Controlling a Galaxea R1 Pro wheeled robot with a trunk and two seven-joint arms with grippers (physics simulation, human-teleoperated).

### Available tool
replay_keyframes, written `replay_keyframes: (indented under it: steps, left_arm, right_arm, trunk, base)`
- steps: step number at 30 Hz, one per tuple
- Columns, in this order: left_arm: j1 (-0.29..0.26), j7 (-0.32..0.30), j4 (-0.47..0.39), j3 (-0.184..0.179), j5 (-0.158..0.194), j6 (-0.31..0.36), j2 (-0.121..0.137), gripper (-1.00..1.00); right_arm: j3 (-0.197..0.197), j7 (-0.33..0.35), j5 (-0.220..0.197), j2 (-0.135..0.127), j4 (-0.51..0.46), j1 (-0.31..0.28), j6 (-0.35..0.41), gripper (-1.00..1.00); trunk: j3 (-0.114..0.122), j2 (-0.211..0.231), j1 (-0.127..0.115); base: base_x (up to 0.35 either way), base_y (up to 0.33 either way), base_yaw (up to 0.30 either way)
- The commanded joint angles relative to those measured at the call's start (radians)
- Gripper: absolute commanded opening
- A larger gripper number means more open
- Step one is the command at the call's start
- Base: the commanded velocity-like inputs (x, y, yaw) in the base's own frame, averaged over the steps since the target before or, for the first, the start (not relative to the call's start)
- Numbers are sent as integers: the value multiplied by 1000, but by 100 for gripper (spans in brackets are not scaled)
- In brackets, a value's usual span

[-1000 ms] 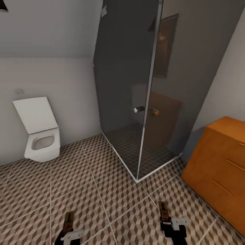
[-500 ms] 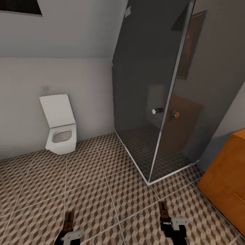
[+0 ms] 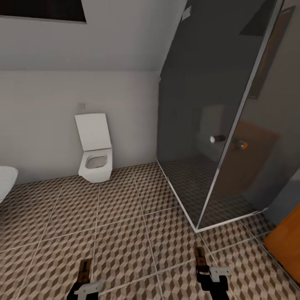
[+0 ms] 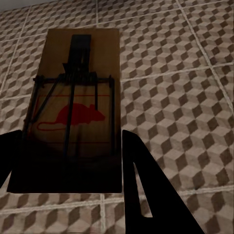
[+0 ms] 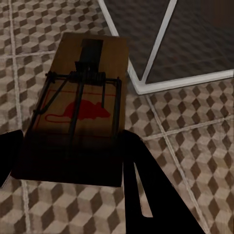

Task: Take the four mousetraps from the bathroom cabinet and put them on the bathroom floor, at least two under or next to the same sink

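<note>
- Under me I see the bathroom floor (image 3: 125, 216), large square tiles printed with small brown, beige and white cubes, split by pale grout lines; it runs from the near edge to the far wall.
- At the far left edge a rounded white fixture (image 3: 6, 181) pokes in; I cannot tell what it is.
- Further right, against the pale grey far wall, stands a white toilet (image 3: 96, 160) with a boxy bowl and its flat lid raised; a small wall plate (image 3: 81, 105) sits above it.
- The ceiling slopes down above that wall, with a dark skylight (image 3: 46, 10) at the top left.
- Near me on the left, my left gripper (image 3: 85, 278) holds a mousetrap (image 3: 85, 270); from the left wrist I see the flat tan board (image 4: 78, 105) pinched between the two dark fingers (image 4: 146, 190), with a black wire spring and a red mouse print on top, held above the tiles.
- Right of centre rises a shower enclosure (image 3: 216, 125) of smoky glass with a pale metal frame and two round chrome knobs (image 3: 217, 138).
- Near right, my right gripper (image 3: 201, 266) grips a second mousetrap (image 5: 80, 105) the same way, jaws closed on its edges, over tiles near the shower's white base rail (image 5: 161, 53).
- At the far right edge, a corner of the orange-brown wooden cabinet (image 3: 287, 246) stands on the floor.
</note>
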Motion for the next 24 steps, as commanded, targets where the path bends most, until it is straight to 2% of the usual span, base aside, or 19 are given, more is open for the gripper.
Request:
replay_keyframes:
  steps: [1,24]
  left_arm:
    - [-1,8,1,-9,4,-2,0,-100]
    - [-1,8,1,-9,4,-2,0,-100]
  right_arm:
    - [-5,0,7,0,1,0,-3,-100]
    - [-5,0,7,1,2,0,-3,-100]
  trunk:
    - [-1,0,0]
    - [-1,0,0]
  base:
    - [0,0,288]
    - [0,0,288]
